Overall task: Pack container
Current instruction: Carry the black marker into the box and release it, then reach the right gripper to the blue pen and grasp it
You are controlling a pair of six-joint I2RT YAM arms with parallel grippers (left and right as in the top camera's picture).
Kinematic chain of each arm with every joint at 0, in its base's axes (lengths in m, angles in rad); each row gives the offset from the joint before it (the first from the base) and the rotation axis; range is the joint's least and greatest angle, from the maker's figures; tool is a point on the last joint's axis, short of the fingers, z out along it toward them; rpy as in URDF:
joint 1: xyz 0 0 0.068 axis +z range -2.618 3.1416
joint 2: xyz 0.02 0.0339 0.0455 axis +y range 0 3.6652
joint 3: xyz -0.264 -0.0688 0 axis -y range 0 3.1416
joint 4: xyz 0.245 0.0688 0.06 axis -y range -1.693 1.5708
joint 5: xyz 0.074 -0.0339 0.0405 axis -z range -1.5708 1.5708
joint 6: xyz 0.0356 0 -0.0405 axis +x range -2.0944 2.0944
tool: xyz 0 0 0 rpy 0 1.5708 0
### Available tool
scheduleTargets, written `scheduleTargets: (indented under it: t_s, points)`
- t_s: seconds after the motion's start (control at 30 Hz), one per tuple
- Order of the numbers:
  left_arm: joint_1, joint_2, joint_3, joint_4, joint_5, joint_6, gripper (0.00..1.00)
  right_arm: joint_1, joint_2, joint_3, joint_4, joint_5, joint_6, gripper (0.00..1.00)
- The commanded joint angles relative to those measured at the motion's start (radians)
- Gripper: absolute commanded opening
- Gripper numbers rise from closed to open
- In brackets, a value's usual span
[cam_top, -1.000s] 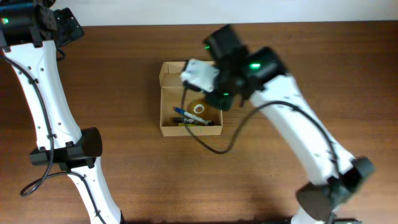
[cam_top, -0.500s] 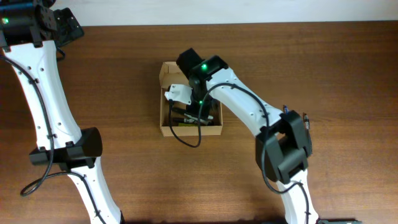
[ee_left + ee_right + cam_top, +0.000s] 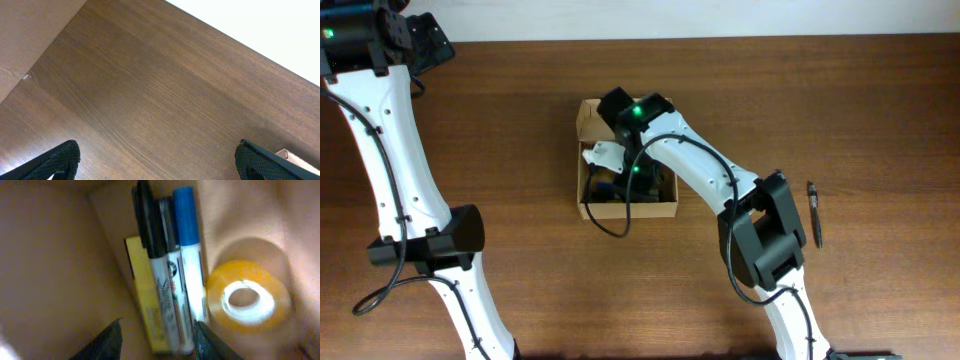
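The container (image 3: 630, 210), a tan cardboard box with its flap lid open at the back, sits at the table's middle. My right gripper (image 3: 620, 178) reaches down into it. In the right wrist view the gripper (image 3: 157, 342) is open, its fingers on either side of the ends of a blue-capped marker (image 3: 187, 255), a black-capped marker (image 3: 152, 250) and a flat yellow item (image 3: 145, 295). These lie along the box wall (image 3: 45, 270). A roll of yellowish tape (image 3: 247, 300) lies beside them. My left gripper (image 3: 160, 160) is wide open and empty over bare wood at the far left.
A dark pen (image 3: 814, 213) lies on the table to the right of the box. The right arm's cable (image 3: 610, 225) hangs over the box's front wall. The left arm (image 3: 395, 150) stands along the left edge.
My right arm has swung left and lowered its gripper into the box over the markers. The pen on the right has come into full view. The left arm has not moved.
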Motion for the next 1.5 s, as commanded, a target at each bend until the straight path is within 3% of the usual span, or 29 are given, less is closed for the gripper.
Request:
scheduleTargets:
  t_s: [0.0, 0.2, 0.37, 0.43, 0.63, 0.73, 0.87, 1.13, 1.47]
  points:
    - [0.004, -0.03, 0.009, -0.001, -0.008, 0.012, 1.0, 0.014, -0.121, 0.204, -0.056, 0.071, 0.158, 0.49]
    - [0.004, -0.03, 0.009, -0.001, -0.008, 0.012, 1.0, -0.011, -0.237, 0.456, -0.152, 0.306, 0.272, 0.56]
    - [0.004, -0.03, 0.009, -0.001, -0.008, 0.012, 1.0, -0.114, -0.333, 0.475, -0.214, 0.351, 0.325, 0.57]
    - [0.004, -0.03, 0.009, -0.001, -0.008, 0.012, 1.0, -0.188, -0.385, 0.424, -0.212, 0.35, 0.342, 0.57]
    - [0.004, -0.03, 0.009, -0.001, -0.008, 0.012, 1.0, -0.517, -0.606, -0.068, -0.016, 0.277, 0.366, 0.57]
    - [0.004, -0.03, 0.009, -0.001, -0.008, 0.012, 1.0, -0.649, -0.603, -0.298, 0.045, 0.198, 0.417, 0.57]
    - [0.004, -0.03, 0.009, -0.001, -0.008, 0.012, 1.0, -0.718, -0.55, -0.483, 0.113, 0.149, 0.425, 0.57]
    - [0.004, -0.03, 0.009, -0.001, -0.008, 0.012, 1.0, -0.728, -0.42, -0.639, 0.251, 0.164, 0.417, 0.53]
    - [0.004, -0.03, 0.009, -0.001, -0.008, 0.012, 1.0, -0.728, -0.3, -0.643, 0.281, 0.167, 0.417, 0.52]
